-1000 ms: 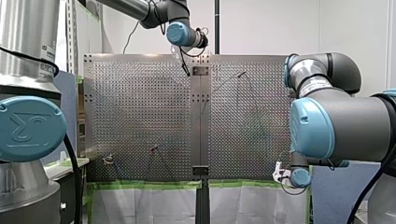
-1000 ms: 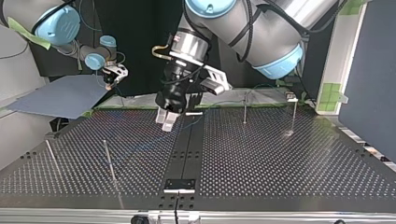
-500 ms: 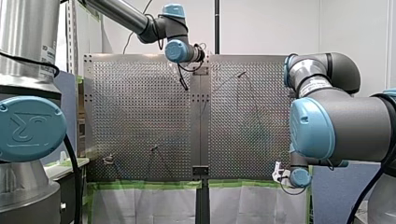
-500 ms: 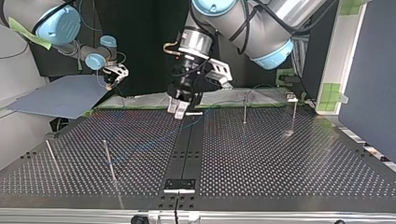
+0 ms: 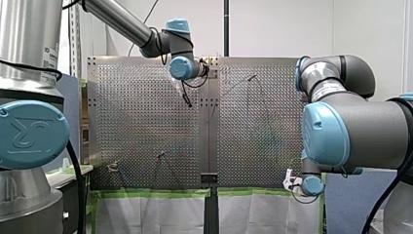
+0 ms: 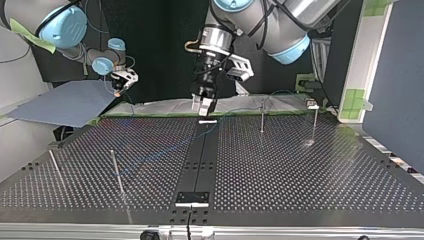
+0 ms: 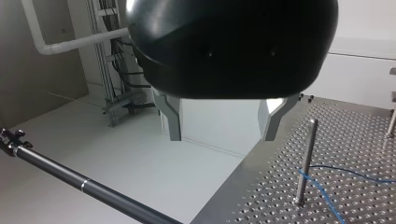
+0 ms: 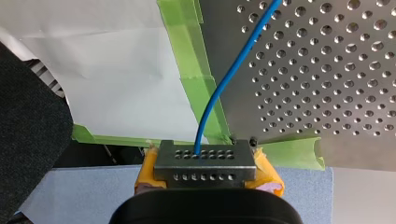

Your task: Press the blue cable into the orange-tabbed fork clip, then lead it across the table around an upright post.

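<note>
My left gripper (image 7: 224,126) stands open with nothing between its grey fingers, held above the table's edge. Beside it an upright post (image 7: 306,161) has the blue cable (image 7: 327,196) running past its middle. In the top view my left gripper (image 6: 202,105) hangs over the far middle of the table. My right gripper (image 8: 201,156), with yellow pads, is shut on the blue cable (image 8: 233,70) just off the table's taped corner; it shows at the top view's left (image 6: 120,85). A small clip fixture (image 6: 312,104) sits at the far right, its colour unclear.
Thin upright posts (image 6: 261,120) (image 6: 116,172) (image 6: 54,167) stand on the perforated table (image 6: 300,170). A dark centre strip (image 6: 200,160) splits it. Green tape (image 8: 196,70) and white sheeting line the edge by the arms. A black rod (image 7: 84,184) crosses below my left gripper.
My left gripper has lowered and drawn back from the table's middle toward the arms' side, turning as it went. The right gripper has held still with the cable.
</note>
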